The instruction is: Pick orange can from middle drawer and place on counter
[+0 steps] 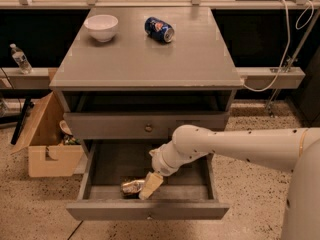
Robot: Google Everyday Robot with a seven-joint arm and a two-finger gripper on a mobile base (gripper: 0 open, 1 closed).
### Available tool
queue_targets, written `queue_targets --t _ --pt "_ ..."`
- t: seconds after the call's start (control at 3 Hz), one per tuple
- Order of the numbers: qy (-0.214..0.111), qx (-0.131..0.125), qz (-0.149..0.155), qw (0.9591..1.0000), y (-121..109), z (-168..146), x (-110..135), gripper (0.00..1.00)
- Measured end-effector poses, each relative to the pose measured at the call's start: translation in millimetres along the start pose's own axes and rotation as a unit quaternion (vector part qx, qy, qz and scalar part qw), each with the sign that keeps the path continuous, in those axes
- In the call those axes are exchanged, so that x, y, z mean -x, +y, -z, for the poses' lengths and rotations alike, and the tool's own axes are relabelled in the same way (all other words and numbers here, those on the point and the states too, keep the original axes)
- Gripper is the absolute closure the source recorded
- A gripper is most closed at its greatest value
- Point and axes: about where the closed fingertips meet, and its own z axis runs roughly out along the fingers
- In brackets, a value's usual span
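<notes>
Pincer [150,185] low in middle drawer [150,210]

Sits at the front of the pulled-out drawer, just right of the orange can [131,187], touching it or nearly so. Its fingers are wide apart. Orange can on its side on the drawer floor, near the front wall. Up on the table [145,59]: white bowl [101,27] and blue can [159,29], well apart.

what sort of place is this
Probably a robot test lab: a lone drawer cabinet on speckled floor, a cardboard box beside it, loose cables at right. The gripper is in the open middle drawer beside the orange can.
</notes>
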Motion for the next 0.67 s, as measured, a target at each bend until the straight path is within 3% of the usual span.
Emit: queue_targets --t 0.67 --pt "-0.043 -0.015 0.058 0.9973 -39 -53 4 0.0"
